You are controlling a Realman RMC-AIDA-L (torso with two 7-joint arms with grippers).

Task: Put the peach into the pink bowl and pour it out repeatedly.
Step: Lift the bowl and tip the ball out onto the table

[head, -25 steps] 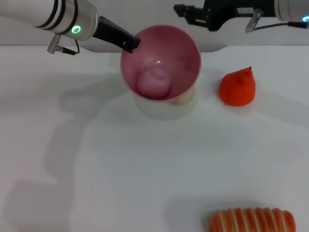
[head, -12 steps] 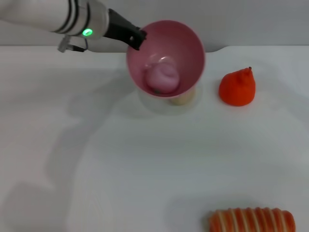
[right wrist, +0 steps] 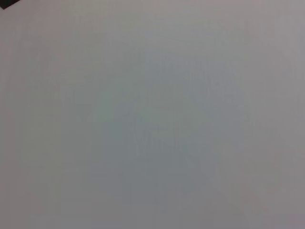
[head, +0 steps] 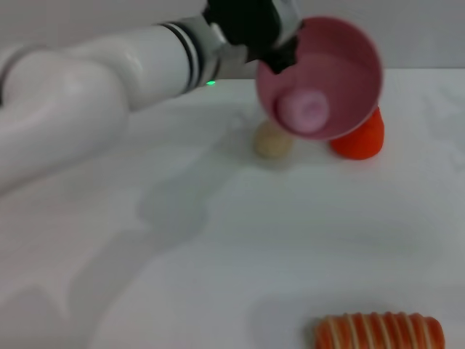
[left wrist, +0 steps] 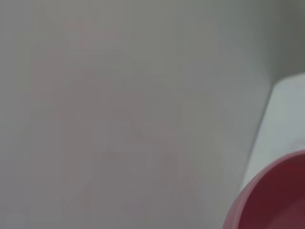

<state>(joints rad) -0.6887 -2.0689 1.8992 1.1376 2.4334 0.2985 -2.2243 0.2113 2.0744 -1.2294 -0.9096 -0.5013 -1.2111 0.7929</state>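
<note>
Moved: the left gripper (head: 280, 54) carried the pink bowl (head: 320, 76) up and rightward, uncovering the beige ball (head: 272, 142).
Grip: pinched the bowl's rim.
Risk: the peach (head: 305, 110) could tumble onto the orange-red fruit (head: 360, 138) and roll off.

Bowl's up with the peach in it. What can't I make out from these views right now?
- Left gripper, head view: its hold on the bowl rim is blurred.
- Orange-red fruit, head view: top hidden by the bowl.
- Peach: stem blurred.
- Right gripper: in no view.

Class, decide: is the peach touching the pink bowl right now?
Touching. The head view shows the peach resting against the inner wall of the tilted pink bowl, held by the left gripper.
</note>
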